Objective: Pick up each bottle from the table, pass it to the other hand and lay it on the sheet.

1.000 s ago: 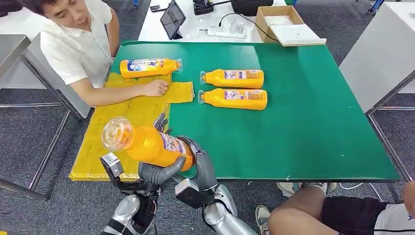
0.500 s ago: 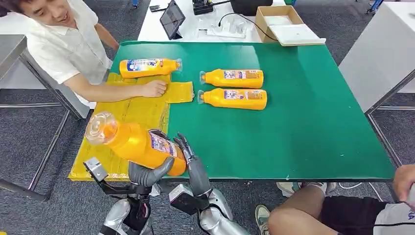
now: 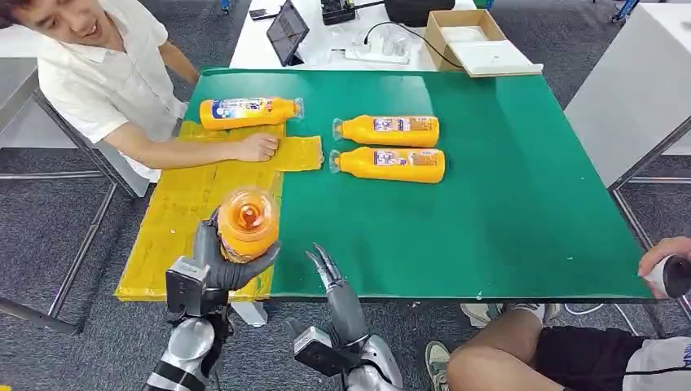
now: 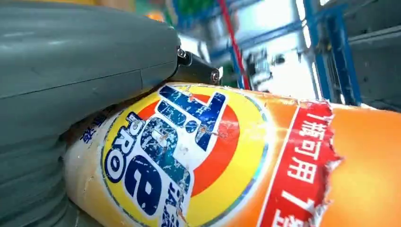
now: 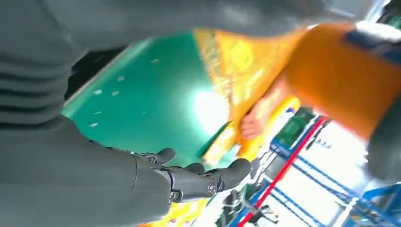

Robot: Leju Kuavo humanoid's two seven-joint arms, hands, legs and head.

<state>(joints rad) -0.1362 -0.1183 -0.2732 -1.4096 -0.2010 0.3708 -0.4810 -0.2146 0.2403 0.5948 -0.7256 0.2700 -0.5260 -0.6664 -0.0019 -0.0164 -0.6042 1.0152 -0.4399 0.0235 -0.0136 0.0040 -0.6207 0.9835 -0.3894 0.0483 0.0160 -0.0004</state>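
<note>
My left hand (image 3: pixel 218 265) grips an orange bottle (image 3: pixel 247 221) above the near end of the yellow sheet (image 3: pixel 183 220), the bottle's clear cap end pointing up toward the camera. Its label (image 4: pixel 170 151) is close up in the left wrist view, under the grey thumb. My right hand (image 3: pixel 330 273) hovers open just right of the bottle at the table's front edge, fingers (image 5: pixel 198 177) apart and holding nothing. One orange bottle (image 3: pixel 248 112) lies at the sheet's far end. Two more bottles (image 3: pixel 387 129) (image 3: pixel 389 164) lie side by side on the green table (image 3: pixel 505 187).
A person in a white shirt (image 3: pixel 106 77) leans in at the far left, with a hand (image 3: pixel 257 147) resting on the sheet. Another person sits at the near right, a hand (image 3: pixel 664 265) by the table corner. Beyond the table are a tablet (image 3: pixel 287 31) and a cardboard box (image 3: pixel 473 39).
My right hand has let go of the bottle and drawn back, open. My left hand has swung the bottle from slanting to cap-up, over the sheet's near end.
</note>
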